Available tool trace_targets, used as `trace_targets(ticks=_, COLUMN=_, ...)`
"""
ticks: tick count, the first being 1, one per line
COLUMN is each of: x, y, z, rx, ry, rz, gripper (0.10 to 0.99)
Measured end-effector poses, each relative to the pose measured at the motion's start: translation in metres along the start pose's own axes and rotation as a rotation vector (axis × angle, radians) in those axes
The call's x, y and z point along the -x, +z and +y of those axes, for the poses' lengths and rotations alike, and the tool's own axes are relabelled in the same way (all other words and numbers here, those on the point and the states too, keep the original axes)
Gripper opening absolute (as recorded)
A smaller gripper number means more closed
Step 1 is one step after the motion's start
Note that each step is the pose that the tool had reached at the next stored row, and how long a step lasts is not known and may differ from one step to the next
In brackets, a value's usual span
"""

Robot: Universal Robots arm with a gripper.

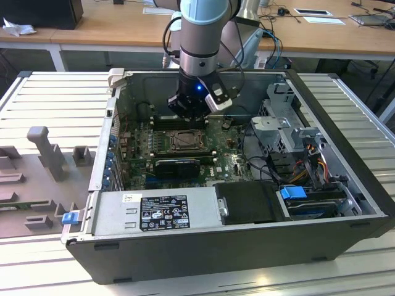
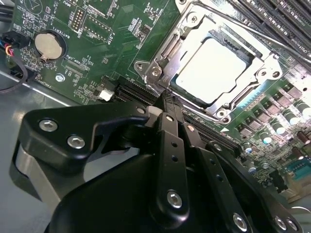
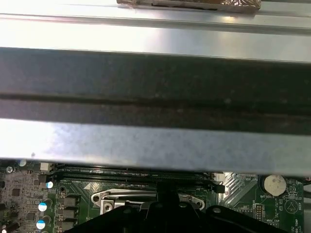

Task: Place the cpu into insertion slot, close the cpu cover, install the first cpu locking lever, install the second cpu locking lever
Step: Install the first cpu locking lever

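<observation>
The insertion slot (image 1: 184,142) sits in the green board inside the open computer case. In the second wrist view the pale silvery cpu (image 2: 214,70) lies flat in the slot. The dark-silver cpu cover (image 2: 252,53) is folded down around it, with the chip showing through its window. A thin metal lever rod (image 2: 277,42) runs along the socket's side by the memory slots. My black gripper (image 2: 167,101) is shut and holds nothing, its tips just off a corner of the socket (image 3: 126,198). In the exterior view the gripper (image 1: 192,112) hangs just behind the slot.
Black memory slots (image 2: 286,19) border the socket. A coin battery (image 2: 48,46) and a long black card (image 1: 176,165) are on the board. The power supply (image 1: 154,213), drive cage (image 1: 284,123) and cables fill the case. A grey foam tray (image 1: 37,160) lies at the exterior view's left.
</observation>
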State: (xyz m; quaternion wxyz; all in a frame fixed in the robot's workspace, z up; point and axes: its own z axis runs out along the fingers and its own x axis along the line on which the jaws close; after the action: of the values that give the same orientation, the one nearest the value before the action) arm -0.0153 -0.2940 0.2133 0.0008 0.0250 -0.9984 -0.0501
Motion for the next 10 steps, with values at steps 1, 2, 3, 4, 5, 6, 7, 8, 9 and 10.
trace_targets(ticks=1, x=0.0000, y=0.0000, z=-0.0002, rx=0.000, ry=0.000, rz=0.0000, gripper=0.106)
trace_targets(ticks=2, x=0.0000, y=-0.0001, z=-0.0005, rx=0.000, ry=0.000, rz=0.0001, gripper=0.106)
trace_targets(ticks=3, x=0.0000, y=-0.0001, z=-0.0009, rx=0.000, ry=0.000, rz=0.0001, gripper=0.106)
trace_targets(ticks=4, x=0.0000, y=-0.0001, z=-0.0012, rx=0.000, ry=0.000, rz=0.0000, gripper=0.106)
trace_targets(ticks=5, x=-0.0001, y=-0.0001, z=-0.0015, rx=0.000, ry=0.000, rz=-0.0001, gripper=0.106)
trace_targets(ticks=6, x=-0.0001, y=-0.0001, z=-0.0017, rx=0.000, ry=0.000, rz=-0.0001, gripper=0.106)
trace_targets(ticks=7, x=-0.0001, y=-0.0002, z=-0.0019, rx=0.000, ry=0.000, rz=0.0000, gripper=0.106)
trace_targets(ticks=8, x=-0.0001, y=-0.0002, z=-0.0019, rx=0.000, ry=0.000, rz=0.0000, gripper=0.106)
trace_targets(ticks=9, x=-0.0001, y=-0.0002, z=-0.0019, rx=0.000, ry=0.000, rz=0.0001, gripper=0.106)
trace_targets(ticks=10, x=-0.0001, y=-0.0002, z=-0.0020, rx=0.000, ry=0.000, rz=0.0000, gripper=0.106)
